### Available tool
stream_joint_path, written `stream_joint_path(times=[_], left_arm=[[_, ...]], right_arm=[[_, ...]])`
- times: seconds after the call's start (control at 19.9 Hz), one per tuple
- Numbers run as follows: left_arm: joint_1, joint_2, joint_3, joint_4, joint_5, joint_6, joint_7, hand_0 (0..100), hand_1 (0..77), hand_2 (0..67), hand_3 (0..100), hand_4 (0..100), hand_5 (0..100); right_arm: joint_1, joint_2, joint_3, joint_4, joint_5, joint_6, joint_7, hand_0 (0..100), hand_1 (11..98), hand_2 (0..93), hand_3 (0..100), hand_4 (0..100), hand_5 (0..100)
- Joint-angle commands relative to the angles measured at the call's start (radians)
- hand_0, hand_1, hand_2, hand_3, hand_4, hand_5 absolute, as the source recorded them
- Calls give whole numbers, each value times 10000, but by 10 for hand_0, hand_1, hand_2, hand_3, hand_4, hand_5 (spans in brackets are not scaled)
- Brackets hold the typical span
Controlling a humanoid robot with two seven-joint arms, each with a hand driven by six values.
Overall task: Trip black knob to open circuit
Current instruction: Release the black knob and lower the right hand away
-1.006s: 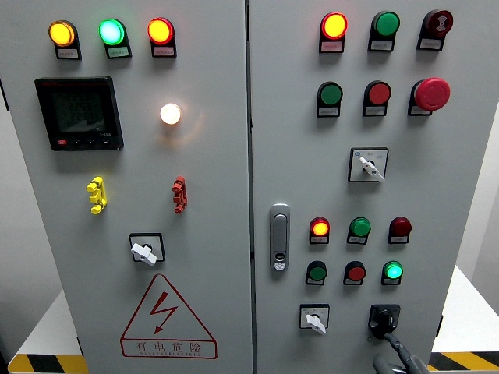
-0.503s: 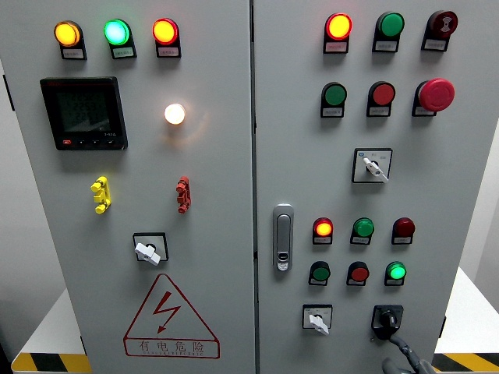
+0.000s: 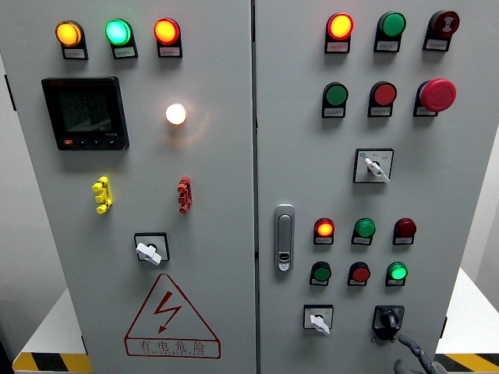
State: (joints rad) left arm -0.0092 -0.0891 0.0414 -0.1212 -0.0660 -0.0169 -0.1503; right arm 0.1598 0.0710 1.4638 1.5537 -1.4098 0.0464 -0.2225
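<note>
The black knob [image 3: 387,320] sits in its square black plate at the lower right of the right-hand cabinet door [image 3: 460,179]. Only part of my right hand [image 3: 412,354] shows, at the bottom edge just below and to the right of the knob. One grey finger [image 3: 407,342] points up toward the knob's lower right corner and stops just short of it. The hand holds nothing, with its fingers relaxed. My left arm is out of view.
A white selector switch [image 3: 317,319] stands left of the knob, with a row of lamps above it, the green one [image 3: 398,272] lit. The door handle [image 3: 284,238] is by the seam. A red emergency button [image 3: 437,94] is at the upper right.
My right hand has slid down and to the right, off the knob's lower edge. The whole panel has shifted slightly right in the view.
</note>
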Motion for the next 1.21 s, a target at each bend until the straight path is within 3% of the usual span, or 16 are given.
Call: stream_joint_path(times=[0.0,0.1,0.2,0.3,0.55,0.7,1.16], left_arm=[[0,1,0,0,0,0,0,0,31,129,214,67,16],[0,-14,0,0,0,0,0,0,31,129,214,67,16],[0,1,0,0,0,0,0,0,31,129,214,67,16],[0,1,0,0,0,0,0,0,31,129,214,67,16],[0,1,0,0,0,0,0,0,30,129,214,67,16],[0,1,0,0,0,0,0,0,30,129,214,67,16],[0,-14,0,0,0,0,0,0,33,129,214,67,16]], right_arm=[[-232,11,27,262,1,12,16,904,458,24,669,630,872],[-508,57,12,522,1,12,16,904,459,26,551,481,749],[-769,149,12,814,1,12,16,900,468,36,439,376,651],[-1060,134,12,1059,1,12,16,891,483,46,343,300,567],[-1567,72,27,1382,-15,12,46,893,489,66,258,227,447],[-1720,133,42,1398,-45,12,46,896,488,80,217,187,392],[-1798,180,119,1398,-137,12,62,883,521,114,178,148,333]])
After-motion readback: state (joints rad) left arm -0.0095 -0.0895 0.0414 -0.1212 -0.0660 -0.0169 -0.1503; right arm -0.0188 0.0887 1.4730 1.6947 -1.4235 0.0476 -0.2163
